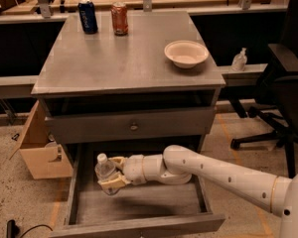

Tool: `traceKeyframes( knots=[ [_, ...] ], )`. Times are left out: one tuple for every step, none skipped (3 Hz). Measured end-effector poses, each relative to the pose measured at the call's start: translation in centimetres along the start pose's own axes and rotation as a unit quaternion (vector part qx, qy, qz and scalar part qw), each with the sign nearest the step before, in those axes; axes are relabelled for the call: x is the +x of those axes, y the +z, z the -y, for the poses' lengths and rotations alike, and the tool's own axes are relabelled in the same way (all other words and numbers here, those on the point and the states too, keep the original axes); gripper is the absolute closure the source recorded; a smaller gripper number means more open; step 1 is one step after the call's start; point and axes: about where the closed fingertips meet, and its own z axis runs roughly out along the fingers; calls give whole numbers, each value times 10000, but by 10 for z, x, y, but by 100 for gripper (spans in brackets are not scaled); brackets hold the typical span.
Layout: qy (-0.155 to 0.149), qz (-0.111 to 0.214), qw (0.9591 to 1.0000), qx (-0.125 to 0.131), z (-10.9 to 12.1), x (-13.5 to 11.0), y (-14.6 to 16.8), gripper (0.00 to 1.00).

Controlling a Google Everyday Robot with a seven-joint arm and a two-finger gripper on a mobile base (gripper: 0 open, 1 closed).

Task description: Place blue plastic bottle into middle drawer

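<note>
Office space, speckled floor, a long wooden bench along the back wall. Grey wooden cabinet (124, 58) centre of view.

- Gripper (111, 174): inside the open middle drawer (139, 225), toward its left-hand side in the camera view, above the plank floor. The white arm (213, 175) reaches in from the lower right.
- Fingers (112, 185): tan, closed around the blue plastic bottle (104, 169), one above and one below its body.
- Bottle: clear, white cap, held tilted with the cap up and leaning left. Its lower end hangs over the drawer floor; I cannot tell whether it touches the planks.
- Just above the gripper: the closed grey drawer front with a small round knob (134, 127).
- Higher up and behind the gripper, on the cabinet top: a dark blue can (88, 16) and a red-orange can (119, 19), upright, near each other at the back edge.
- Up and to the right of the gripper: a cream bowl (186, 53) on the top near the right edge.
- Left of the gripper, outside the drawer wall: an open cardboard box (37, 143) on the floor.
- Far right of the gripper: a black office chair (283, 83); beside it, on a low ledge, a small pump bottle (239, 60).
</note>
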Motion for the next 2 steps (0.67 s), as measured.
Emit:
traceKeyframes(
  knots=[
    [229,-43,9997,21,-12,34,22,85],
    [422,-165,9989,90,-20,55,34,63]
  ],
)
